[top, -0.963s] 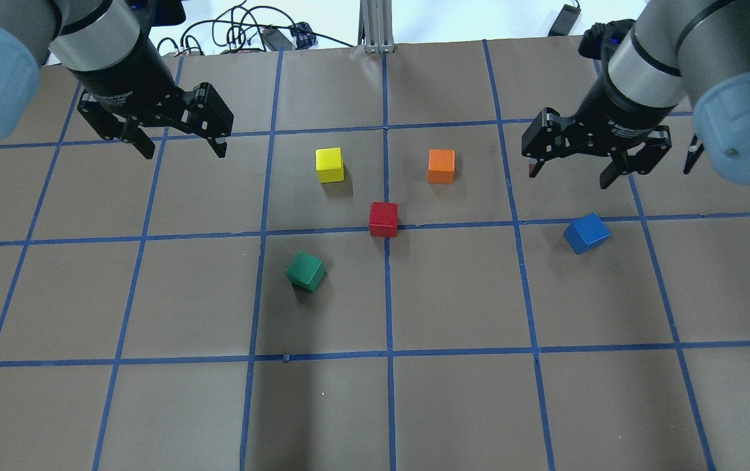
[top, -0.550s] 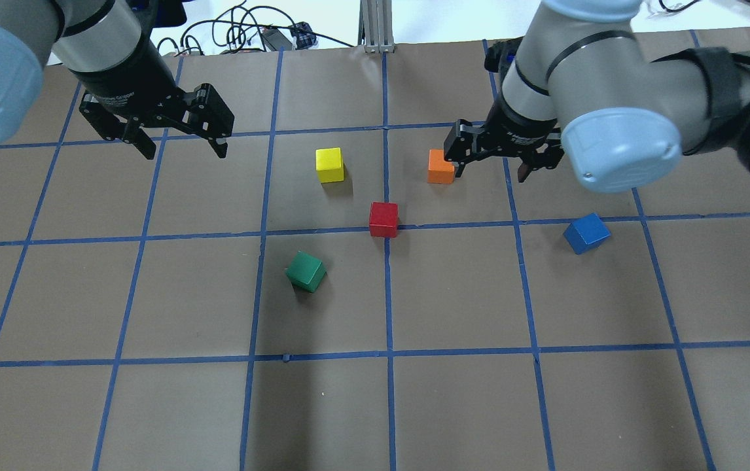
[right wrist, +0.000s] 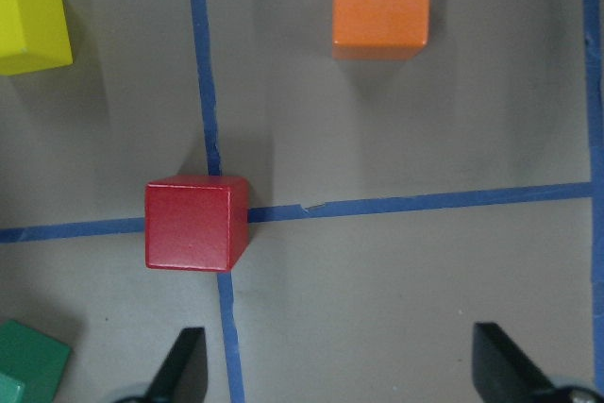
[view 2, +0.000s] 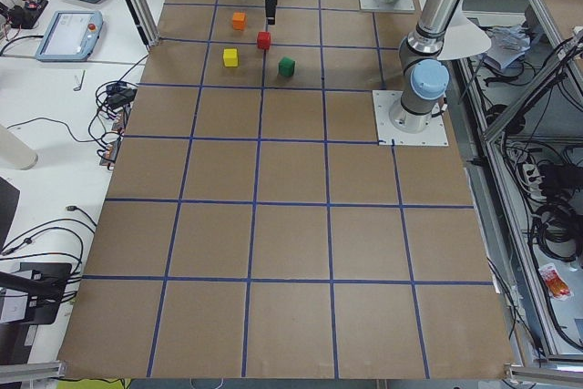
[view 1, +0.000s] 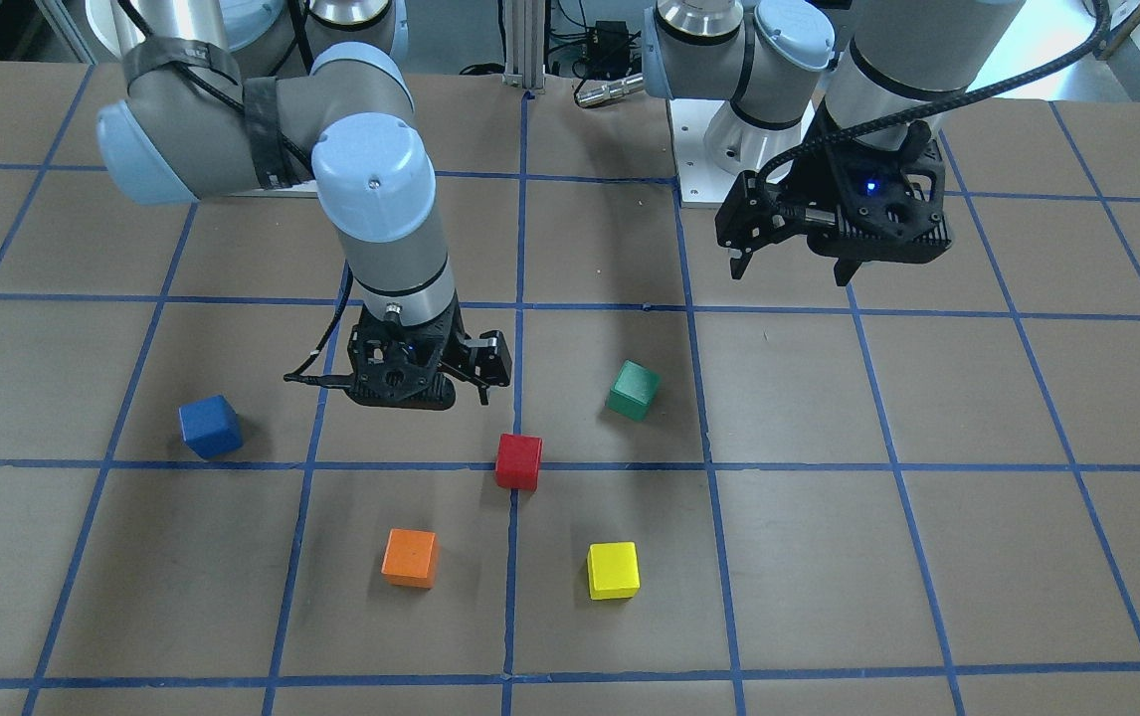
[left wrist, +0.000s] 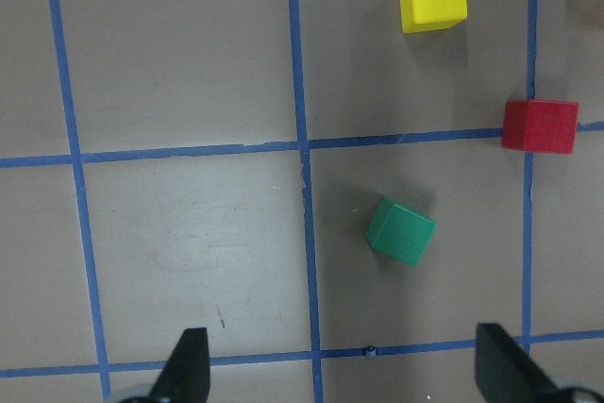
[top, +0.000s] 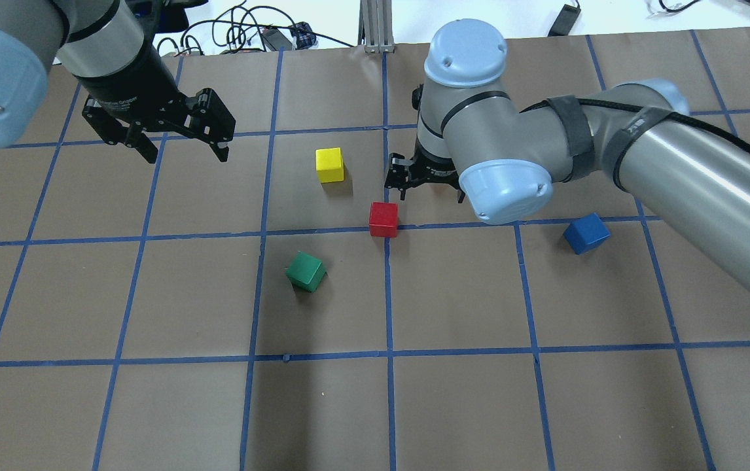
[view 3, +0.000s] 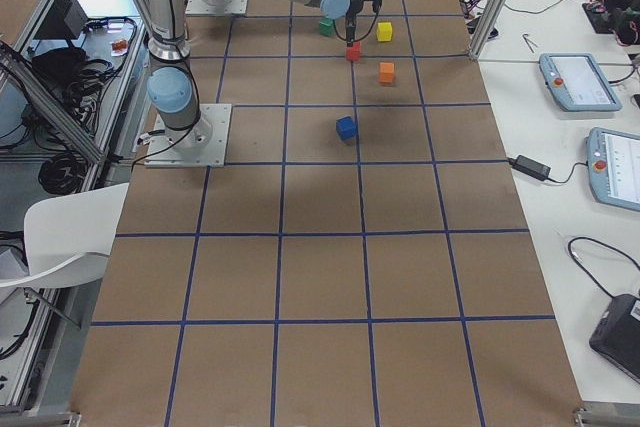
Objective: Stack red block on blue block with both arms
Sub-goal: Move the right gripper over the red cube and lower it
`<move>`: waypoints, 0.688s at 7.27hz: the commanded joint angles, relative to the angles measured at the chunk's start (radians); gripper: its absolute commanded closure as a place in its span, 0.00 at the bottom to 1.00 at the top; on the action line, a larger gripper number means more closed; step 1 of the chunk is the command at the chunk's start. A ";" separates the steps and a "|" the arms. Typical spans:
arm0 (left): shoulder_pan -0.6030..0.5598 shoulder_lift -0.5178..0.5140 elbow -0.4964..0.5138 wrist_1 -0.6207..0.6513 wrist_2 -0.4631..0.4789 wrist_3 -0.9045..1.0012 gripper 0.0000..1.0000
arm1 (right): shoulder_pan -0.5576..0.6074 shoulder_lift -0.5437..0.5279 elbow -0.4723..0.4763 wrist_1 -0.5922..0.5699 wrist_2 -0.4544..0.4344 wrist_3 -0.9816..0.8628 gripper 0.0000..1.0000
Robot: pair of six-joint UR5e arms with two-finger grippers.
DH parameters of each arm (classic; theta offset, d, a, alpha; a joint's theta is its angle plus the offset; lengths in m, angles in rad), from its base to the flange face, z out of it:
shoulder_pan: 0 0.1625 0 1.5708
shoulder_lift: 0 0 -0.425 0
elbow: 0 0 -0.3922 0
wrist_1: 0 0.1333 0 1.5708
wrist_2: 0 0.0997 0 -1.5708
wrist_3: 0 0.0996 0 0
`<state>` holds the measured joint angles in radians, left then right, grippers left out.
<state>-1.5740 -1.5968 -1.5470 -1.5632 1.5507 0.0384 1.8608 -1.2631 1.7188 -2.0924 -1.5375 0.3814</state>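
The red block [top: 383, 219] sits on a blue tape crossing at the table's middle; it also shows in the front view [view 1: 518, 461] and the right wrist view [right wrist: 194, 224]. The blue block [top: 586, 233] lies alone to the right, turned askew [view 1: 211, 426]. My right gripper [top: 430, 191] is open and empty, hovering just beyond and to the right of the red block; in its wrist view [right wrist: 344, 375] the block lies left of centre. My left gripper [top: 185, 154] is open and empty, high at the far left [view 1: 789, 270].
A yellow cube [top: 329, 165] stands beyond the red block and a green cube [top: 305, 271] lies near-left of it. An orange cube [view 1: 410, 557] is hidden under my right arm in the overhead view. Cables lie past the table's far edge.
My right arm has swung left, from beyond the blue block, over the orange cube, to beside the red block. The left gripper has stayed nearly still. No block has moved.
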 commanded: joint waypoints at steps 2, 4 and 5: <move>0.000 -0.005 0.001 0.003 -0.004 -0.002 0.00 | 0.084 0.147 -0.123 -0.015 0.011 0.150 0.00; 0.000 -0.002 -0.002 0.003 0.000 -0.002 0.00 | 0.107 0.224 -0.165 -0.009 0.008 0.165 0.00; 0.000 -0.002 -0.004 0.003 -0.001 -0.002 0.00 | 0.106 0.232 -0.159 -0.009 -0.002 0.160 0.00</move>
<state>-1.5739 -1.5991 -1.5491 -1.5602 1.5493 0.0368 1.9632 -1.0540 1.5629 -2.1025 -1.5312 0.5408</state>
